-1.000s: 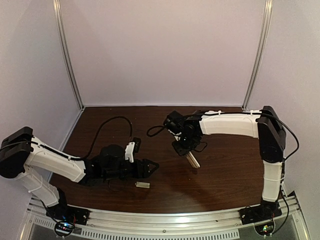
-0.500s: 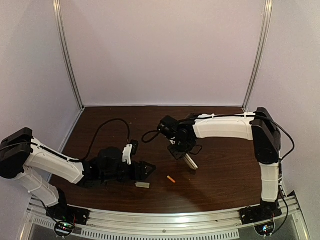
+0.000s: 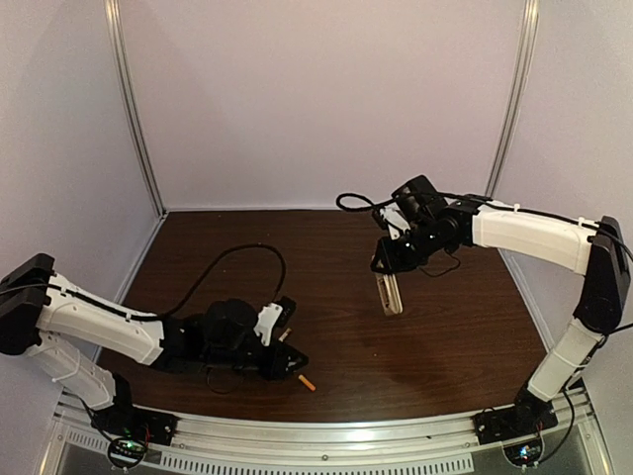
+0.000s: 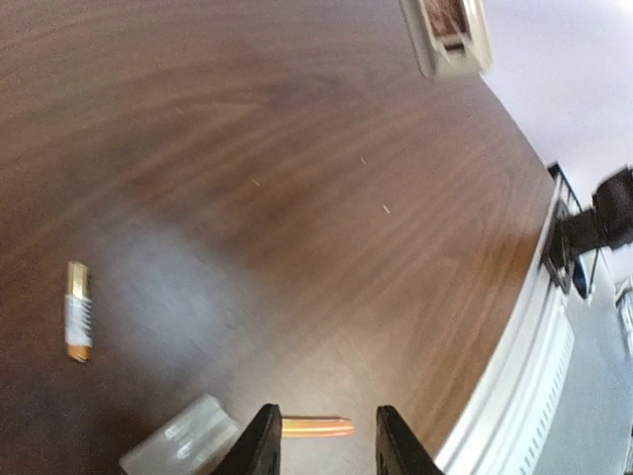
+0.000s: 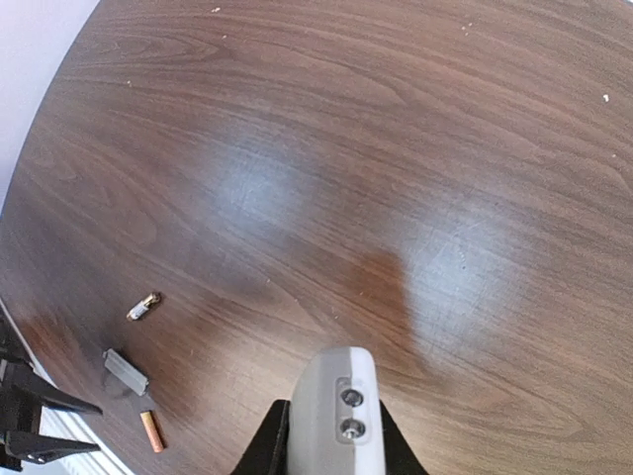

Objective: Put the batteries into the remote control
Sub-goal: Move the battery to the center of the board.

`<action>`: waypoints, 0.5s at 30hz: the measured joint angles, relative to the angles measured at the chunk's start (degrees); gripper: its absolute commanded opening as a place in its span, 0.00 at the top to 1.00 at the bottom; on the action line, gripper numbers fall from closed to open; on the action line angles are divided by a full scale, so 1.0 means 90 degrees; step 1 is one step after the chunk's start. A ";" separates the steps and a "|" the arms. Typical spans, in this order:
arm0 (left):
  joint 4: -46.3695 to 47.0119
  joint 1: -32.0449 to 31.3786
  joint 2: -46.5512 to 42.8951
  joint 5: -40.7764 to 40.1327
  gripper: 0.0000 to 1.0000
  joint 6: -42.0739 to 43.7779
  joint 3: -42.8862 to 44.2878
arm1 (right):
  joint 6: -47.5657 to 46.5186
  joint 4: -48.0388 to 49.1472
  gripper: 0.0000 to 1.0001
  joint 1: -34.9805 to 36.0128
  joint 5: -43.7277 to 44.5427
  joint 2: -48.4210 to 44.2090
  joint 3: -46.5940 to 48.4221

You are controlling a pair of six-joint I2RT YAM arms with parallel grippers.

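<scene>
Left claw point(image 4: 323, 437) apart, straddling battery point(image 4: 316, 427) on desk point(image 4: 297, 198); centre it before closing squarely. Right claw point(image 5: 326, 440) clamped on remote control point(image 5: 334, 401); hold steady.

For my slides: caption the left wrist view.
Left claw open around one battery on the table, grey plate beside it, second battery apart.

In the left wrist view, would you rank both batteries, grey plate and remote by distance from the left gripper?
1. Plain copper battery, between the left gripper fingers.
2. Flat pale grey plate, lower left.
3. White-banded battery, far left.
4. Pale remote control, top.
</scene>
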 measured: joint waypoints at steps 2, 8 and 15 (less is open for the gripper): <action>-0.0651 -0.0466 -0.0029 -0.0007 0.76 0.0075 0.0279 | 0.0010 0.0036 1.00 -0.0056 -0.0214 -0.0080 -0.0148; -0.2356 -0.1506 -0.0340 -0.0284 0.92 -0.0357 0.0413 | 0.0121 0.0083 1.00 -0.0248 -0.0736 -0.0153 -0.0364; -0.3694 -0.1916 -0.0277 -0.0780 0.94 -0.1229 0.0165 | 0.0168 0.0124 1.00 -0.0289 -0.1035 -0.0163 -0.0364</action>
